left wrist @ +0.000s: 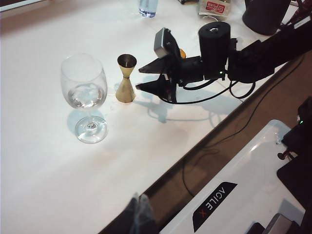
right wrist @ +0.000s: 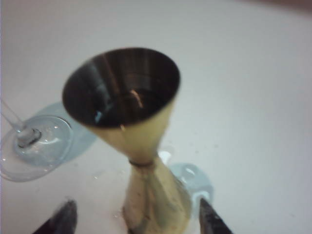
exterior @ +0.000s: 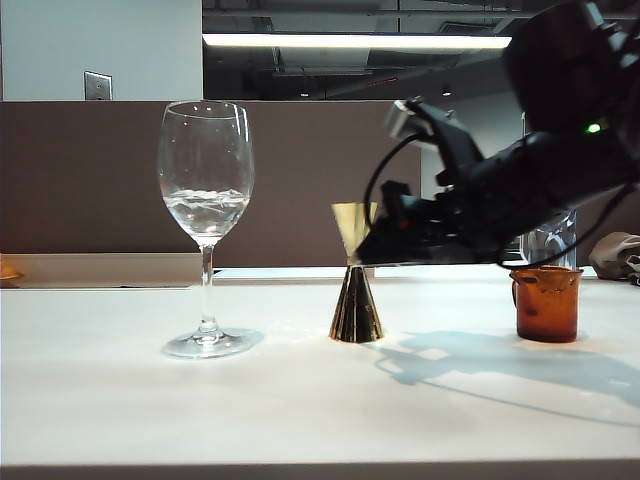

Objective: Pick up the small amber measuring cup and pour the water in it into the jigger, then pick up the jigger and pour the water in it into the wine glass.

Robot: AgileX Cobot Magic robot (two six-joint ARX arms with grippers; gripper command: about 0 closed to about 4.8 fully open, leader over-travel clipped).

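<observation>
The wine glass [exterior: 205, 200] [left wrist: 84, 90] stands at the left with water in its bowl. The gold jigger [exterior: 355, 290] [left wrist: 126, 80] [right wrist: 131, 97] stands upright in the middle of the table. The small amber measuring cup [exterior: 546, 303] sits at the right, apart from both. My right gripper [exterior: 372, 245] [left wrist: 139, 78] [right wrist: 136, 224] is open and level beside the jigger. Its fingertips [right wrist: 61, 222] flank the jigger's waist with a gap on each side. My left gripper [left wrist: 139, 214] hangs over the table's near edge, far from everything, with its fingers together.
A clear plastic bottle [exterior: 550, 240] [left wrist: 147, 7] stands behind the amber cup. A small wet patch [right wrist: 192, 178] lies on the table by the jigger's base. A brown partition [exterior: 100, 180] runs along the back of the white table [exterior: 300, 400].
</observation>
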